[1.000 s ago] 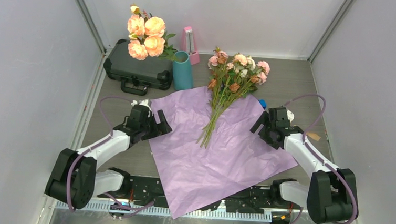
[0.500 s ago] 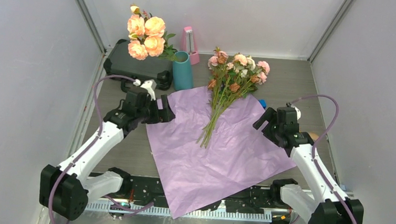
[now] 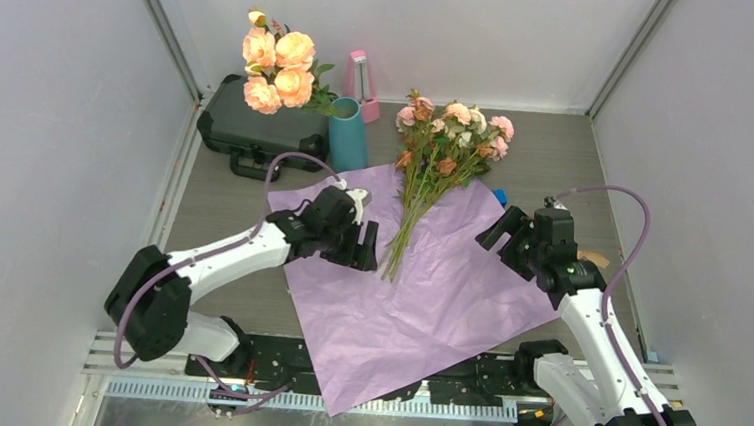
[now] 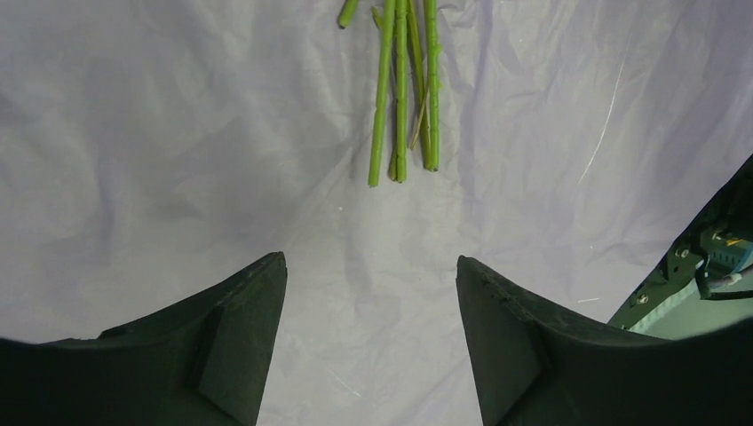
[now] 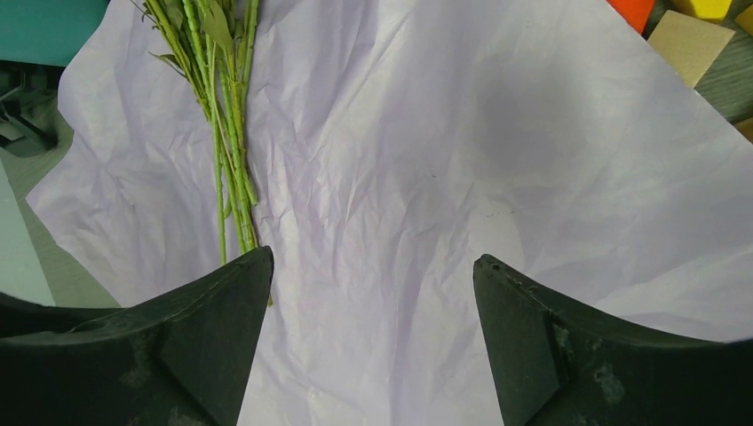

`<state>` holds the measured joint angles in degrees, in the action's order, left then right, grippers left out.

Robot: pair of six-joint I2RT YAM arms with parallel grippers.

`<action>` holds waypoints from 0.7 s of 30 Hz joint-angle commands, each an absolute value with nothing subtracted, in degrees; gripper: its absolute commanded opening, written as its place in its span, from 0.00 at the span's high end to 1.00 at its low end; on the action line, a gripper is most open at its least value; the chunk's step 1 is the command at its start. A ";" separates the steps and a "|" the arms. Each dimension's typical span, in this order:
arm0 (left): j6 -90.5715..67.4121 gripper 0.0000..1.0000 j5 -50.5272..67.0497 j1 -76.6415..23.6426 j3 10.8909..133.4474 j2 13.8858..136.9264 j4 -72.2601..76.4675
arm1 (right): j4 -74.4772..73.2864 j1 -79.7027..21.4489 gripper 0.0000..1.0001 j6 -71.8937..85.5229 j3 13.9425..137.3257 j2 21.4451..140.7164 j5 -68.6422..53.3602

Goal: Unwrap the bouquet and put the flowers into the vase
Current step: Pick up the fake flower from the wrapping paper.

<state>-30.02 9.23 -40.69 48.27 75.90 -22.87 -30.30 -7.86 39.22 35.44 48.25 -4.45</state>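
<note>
— On the spread lilac paper (image 3: 427, 297), mid-counter: flowers (image 3: 437, 162), unwrapped, heads toward the far wall.
— And the vase (image 3: 348, 136)?
— Upright just beyond the paper's far edge, left of the blooms.
— Left gripper (image 4: 371, 266)?
— Spread wide, empty, low over the paper just short of the stem ends (image 4: 400, 169).
— Right gripper (image 5: 373, 257)?
— Likewise gaping, holding nothing, above the paper's right side.
</note>
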 commanded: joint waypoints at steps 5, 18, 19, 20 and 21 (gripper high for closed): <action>-30.04 0.42 10.31 -44.43 54.38 87.76 -16.91 | -29.71 -7.73 0.12 40.02 34.41 46.48 -7.08; -27.41 0.66 7.22 -45.48 60.41 99.07 -17.22 | -29.72 -7.73 0.12 39.37 33.68 46.63 -7.38; -27.42 0.68 7.52 -45.59 60.80 99.66 -17.23 | -29.71 -7.73 0.12 39.33 33.67 46.77 -7.38; -27.38 0.69 7.55 -45.72 61.11 100.07 -17.23 | -29.71 -7.73 0.12 39.23 33.66 46.81 -7.38; -27.42 0.70 7.46 -45.90 61.30 100.41 -17.15 | -29.71 -7.73 0.12 39.22 33.62 46.90 -7.38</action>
